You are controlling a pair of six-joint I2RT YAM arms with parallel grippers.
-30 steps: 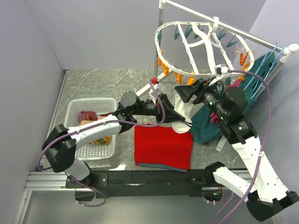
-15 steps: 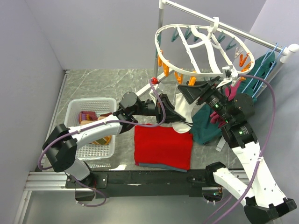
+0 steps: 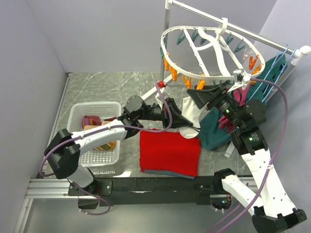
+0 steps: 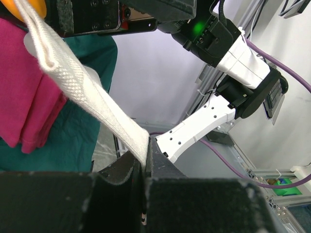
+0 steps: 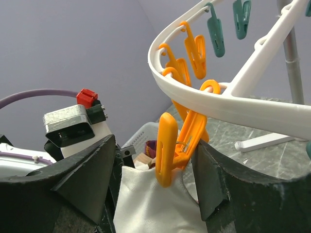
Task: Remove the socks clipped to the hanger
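— Where does your left claw stand?

— Pressed tight together on the lower end of the whitish sock. Your wrist view shows the cloth pinched in the seam between the two dark fingers and running up and away, taut, towards the top left.

— And what is behind that sock?

— A pink garment and a teal garment hang just past it, with your right arm's white casing beyond. A green light glows on that arm. Any marking on the casing is too small for you to read.

— Your right claw?

— Its jaws stand well apart, one on each side of the orange peg that grips the sock's top edge. The right-hand finger lies just beside the peg, but you cannot tell whether it touches. Nothing is held.

— The hanger?

— Its white rim curves directly above that claw. More orange pegs dangle from it, with teal pegs farther along.

— What can't you make out?

— From above, the two claws crowd together under the rim, and the sock shows only as a white patch between them. In the basket on the surface, a maroon sock shows, and your left arm covers part of the rest.
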